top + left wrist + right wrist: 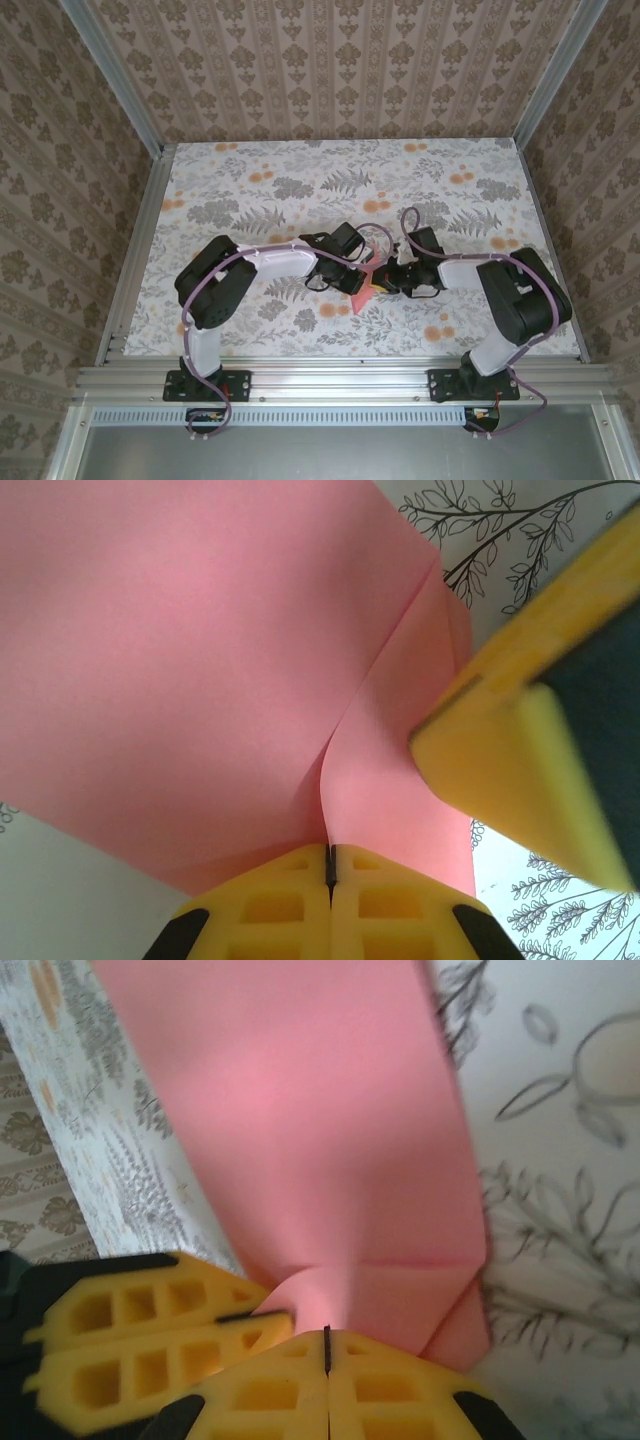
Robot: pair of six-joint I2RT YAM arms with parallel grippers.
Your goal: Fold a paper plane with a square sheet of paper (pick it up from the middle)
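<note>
Starting on your left, your left gripper (330,855) is clenching its blocky yellow jaws flat together on the thin pink-red square sheet of paper (180,660). It is biting a raised crease that is running straight out ahead of its fingertips. The sheet is fanning out in front of that gripper, one broad panel spreading to its left and a narrower flap curving to its right. That pinch looks meant to pin the fold line while the flaps are being shaped.

The paper is sitting between the two grippers, over the middle of the pale floral-print table (300,180).

Moving right, your right gripper (327,1338) is shut with nothing pinched, its closed tips pressing on the same sheet. It is sliding over the folded flap just beside the left gripper's yellow fingers (150,1340), which are showing close on its left. With those tips sitting so near the left gripper's pinch, you are probably flattening the fold. I judge the pointed dart shape is not formed yet.
</note>
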